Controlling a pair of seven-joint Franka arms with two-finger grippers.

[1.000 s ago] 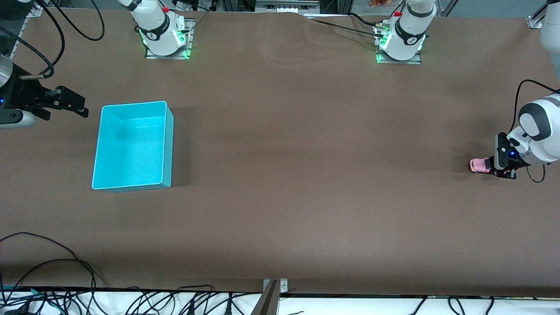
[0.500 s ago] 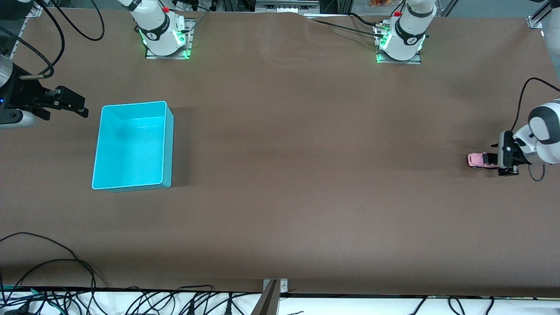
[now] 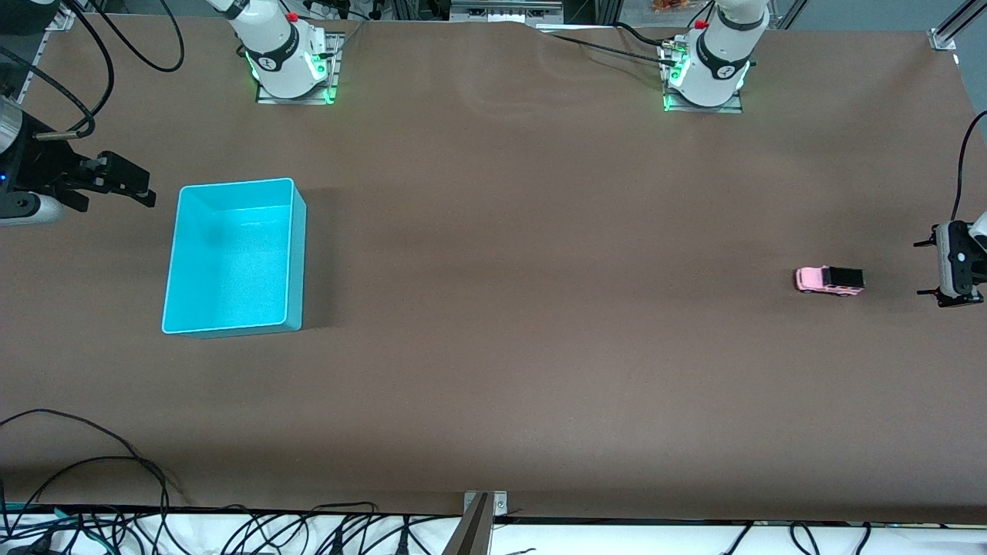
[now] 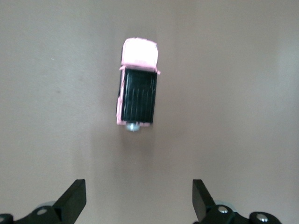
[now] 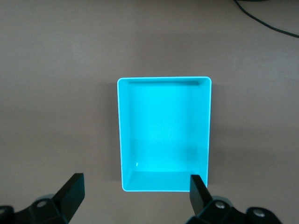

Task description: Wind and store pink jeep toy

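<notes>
Fingers (image 4: pixel 72 200) of our left gripper (image 3: pixel 942 268) spread wide over the desk (image 3: pixel 540 370) at the left arm's end, gripping nothing. Just beside them the pink jeep toy (image 3: pixel 830 280) stands on its wheels, untouched. We keep our right gripper (image 3: pixel 108 183) waiting beside the cyan bin (image 3: pixel 297 254), its 2 fingers wide too. We read no writing anywhere.
</notes>
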